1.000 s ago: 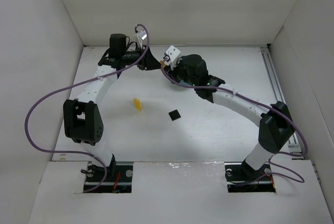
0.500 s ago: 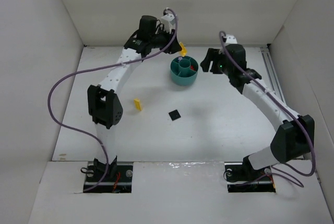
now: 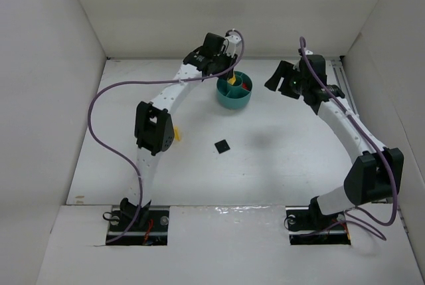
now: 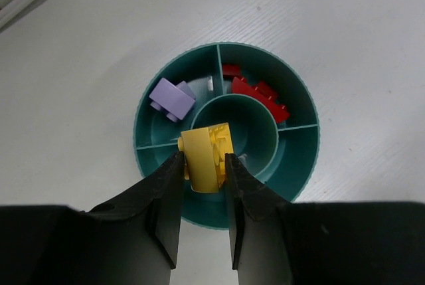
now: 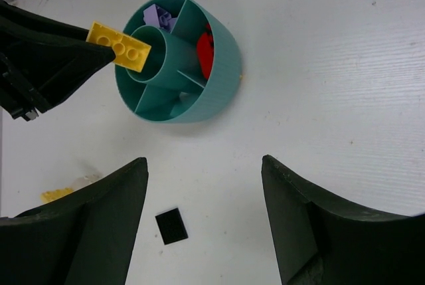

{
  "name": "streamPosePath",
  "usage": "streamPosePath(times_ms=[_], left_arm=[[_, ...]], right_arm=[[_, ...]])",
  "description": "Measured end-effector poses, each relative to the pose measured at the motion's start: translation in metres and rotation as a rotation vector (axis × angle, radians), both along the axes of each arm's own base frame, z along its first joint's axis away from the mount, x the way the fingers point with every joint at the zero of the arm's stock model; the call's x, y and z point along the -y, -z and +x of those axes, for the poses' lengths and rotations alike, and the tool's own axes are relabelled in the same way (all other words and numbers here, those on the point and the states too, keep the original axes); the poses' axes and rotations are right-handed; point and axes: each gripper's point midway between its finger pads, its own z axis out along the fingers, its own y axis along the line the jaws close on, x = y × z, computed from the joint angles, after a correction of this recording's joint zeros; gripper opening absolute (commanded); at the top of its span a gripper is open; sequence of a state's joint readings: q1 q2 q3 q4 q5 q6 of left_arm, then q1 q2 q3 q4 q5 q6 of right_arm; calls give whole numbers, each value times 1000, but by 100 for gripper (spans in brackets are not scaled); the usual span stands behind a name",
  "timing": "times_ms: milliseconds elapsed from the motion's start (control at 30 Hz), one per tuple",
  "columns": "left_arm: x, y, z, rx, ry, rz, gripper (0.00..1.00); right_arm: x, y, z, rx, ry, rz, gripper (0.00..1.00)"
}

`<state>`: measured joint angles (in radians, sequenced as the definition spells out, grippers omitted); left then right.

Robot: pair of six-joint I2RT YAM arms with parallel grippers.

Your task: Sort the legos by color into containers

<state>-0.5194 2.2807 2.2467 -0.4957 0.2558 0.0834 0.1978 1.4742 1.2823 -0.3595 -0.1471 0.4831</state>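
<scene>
Left gripper (image 4: 202,165) pinches a yellow brick (image 4: 207,151) over the dish (image 4: 300,165), at its centre cup's edge; right gripper (image 5: 204,165) hangs wide open beside the dish.

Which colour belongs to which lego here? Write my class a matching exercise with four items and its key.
1. Gripped lego in the left pincer
2. Upper-left lego in a dish wedge, left wrist view
3. Upper-right legos in the neighbouring wedge
4. Square lego on the table

A. black
B. yellow
C. red
D. pale purple

Pairs: 1-B, 2-D, 3-C, 4-A
</scene>
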Motion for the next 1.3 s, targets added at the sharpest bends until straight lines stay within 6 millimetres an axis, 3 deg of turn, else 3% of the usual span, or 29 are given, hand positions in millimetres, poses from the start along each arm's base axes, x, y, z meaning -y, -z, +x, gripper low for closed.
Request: streamPosePath(times_ms=[167, 367, 567, 600, 633, 667, 867, 933, 1033, 1133, 1300], left_arm=[[-8, -5, 7, 32, -31, 28, 2], [-6, -4, 7, 46, -30, 49, 27], [0, 2, 4, 42, -15, 63, 40], [2, 2, 2, 41, -11, 65, 44], [2, 3, 2, 40, -9, 67, 56], [1, 3, 2, 41, -7, 69, 58], [3, -2, 3, 39, -12, 42, 60], [-4, -10, 5, 53, -32, 24, 66], [-36, -36, -1, 71, -96, -5, 85], [-92, -92, -7, 140, -234, -60, 100], [-199, -186, -37, 317, -470, -145, 100]], right_arm=[[-2, -3, -1, -3, -5, 12, 74], [-4, -12, 5, 14, -8, 17, 74], [-5, -11, 9, 2, -13, 17, 74], [-6, -10, 9, -1, -15, 18, 74], [-6, -9, 9, -5, -16, 18, 74], [-7, -8, 9, -11, -19, 18, 74], [-17, -7, 4, -9, -88, 21, 68], [-26, -8, 0, 8, -144, 11, 66], [-59, -3, -21, 37, -293, -18, 65], [-113, 1, -56, 65, -518, -43, 65], [-202, 6, -115, 88, -890, -38, 65]])
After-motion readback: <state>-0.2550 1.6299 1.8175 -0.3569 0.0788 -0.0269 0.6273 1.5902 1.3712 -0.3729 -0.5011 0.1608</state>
